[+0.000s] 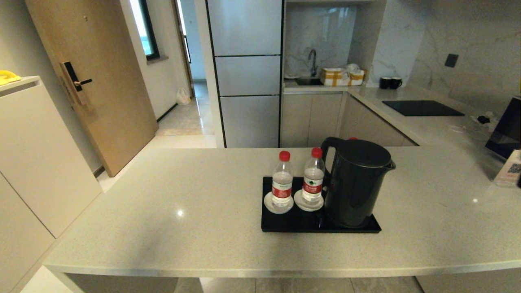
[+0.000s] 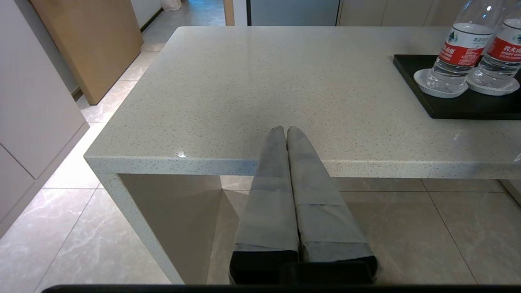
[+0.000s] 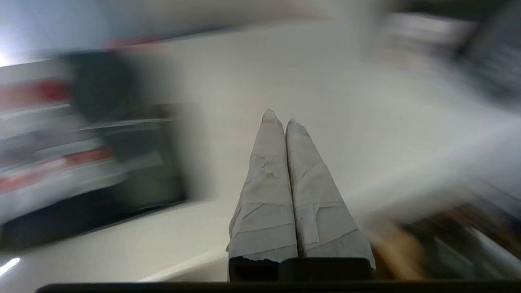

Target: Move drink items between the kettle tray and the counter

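Note:
Two clear water bottles with red caps stand upright on white coasters on the black kettle tray point(image 1: 293, 224): the left bottle point(image 1: 282, 182) and the right bottle point(image 1: 313, 179), beside a dark kettle point(image 1: 356, 188). The tray rests on the speckled counter point(image 1: 163, 211). In the left wrist view the left bottle point(image 2: 458, 55) and the right bottle point(image 2: 500, 53) sit far off to one side. My left gripper point(image 2: 285, 129) is shut and empty, near the counter's front edge. My right gripper point(image 3: 279, 118) is shut and empty above the counter; its surroundings are smeared. Neither gripper shows in the head view.
A black cooktop panel point(image 1: 422, 108) lies on the back right counter, with two dark mugs point(image 1: 390, 82) behind it. A black appliance point(image 1: 506, 128) and a card point(image 1: 508, 173) stand at the right edge. Open floor lies below the counter's front edge point(image 2: 366, 228).

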Available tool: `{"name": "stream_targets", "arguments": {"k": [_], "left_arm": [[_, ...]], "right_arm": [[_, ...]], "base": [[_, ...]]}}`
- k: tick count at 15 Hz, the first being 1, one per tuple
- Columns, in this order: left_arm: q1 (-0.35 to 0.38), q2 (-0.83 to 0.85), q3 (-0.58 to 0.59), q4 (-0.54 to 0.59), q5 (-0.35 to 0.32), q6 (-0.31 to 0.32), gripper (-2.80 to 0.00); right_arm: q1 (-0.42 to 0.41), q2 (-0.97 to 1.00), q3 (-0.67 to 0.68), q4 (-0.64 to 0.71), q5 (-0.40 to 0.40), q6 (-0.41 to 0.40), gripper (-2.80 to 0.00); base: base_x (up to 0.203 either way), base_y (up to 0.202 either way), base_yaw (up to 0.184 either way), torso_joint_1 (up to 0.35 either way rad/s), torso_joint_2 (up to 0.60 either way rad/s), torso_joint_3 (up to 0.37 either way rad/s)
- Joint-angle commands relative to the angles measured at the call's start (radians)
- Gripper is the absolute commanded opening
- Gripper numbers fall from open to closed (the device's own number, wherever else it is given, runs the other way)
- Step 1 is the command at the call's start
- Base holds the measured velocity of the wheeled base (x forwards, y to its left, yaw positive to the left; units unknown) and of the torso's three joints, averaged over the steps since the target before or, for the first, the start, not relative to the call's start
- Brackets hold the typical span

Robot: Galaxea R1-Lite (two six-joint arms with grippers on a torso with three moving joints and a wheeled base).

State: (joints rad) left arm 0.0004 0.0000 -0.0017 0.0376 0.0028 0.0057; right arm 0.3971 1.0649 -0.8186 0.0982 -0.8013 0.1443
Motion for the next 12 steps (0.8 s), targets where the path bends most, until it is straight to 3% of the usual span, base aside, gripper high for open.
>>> {"name": "stream_targets", "arguments": {"k": [1,4,7,10,12], "left_arm": [[0.0,0.0,0.0,0.001,0.0,0.0,-2.8],[0.001,0.0,0.0,-0.001,0.0,0.0,-2.8],[0.001,0.0,0.0,0.0,0.0,0.0,-2.8],[0.001,0.0,0.0,-0.001,0.0,0.0,-2.8],[0.0,0.0,0.0,0.001,0.0,0.0,-2.8]], "right_arm": [[-0.173,-0.261,0.032,0.096,-0.085,-0.017,-2.8],[-0.333,-0.538,0.114,0.186,-0.132,-0.091,-2.8],[-0.394,-0.822,0.229,0.27,-0.102,-0.196,-2.8],[-0.397,-1.041,0.42,0.287,0.141,-0.245,-2.8],[-0.397,-1.066,0.617,0.128,0.32,-0.298,-2.8]], "base": [[0.0,0.0,0.0,0.0,0.0,0.0],[0.0,0.0,0.0,0.0,0.0,0.0],[0.0,0.0,0.0,0.0,0.0,0.0],[0.0,0.0,0.0,0.0,0.0,0.0],[0.0,0.0,0.0,0.0,0.0,0.0]]}}
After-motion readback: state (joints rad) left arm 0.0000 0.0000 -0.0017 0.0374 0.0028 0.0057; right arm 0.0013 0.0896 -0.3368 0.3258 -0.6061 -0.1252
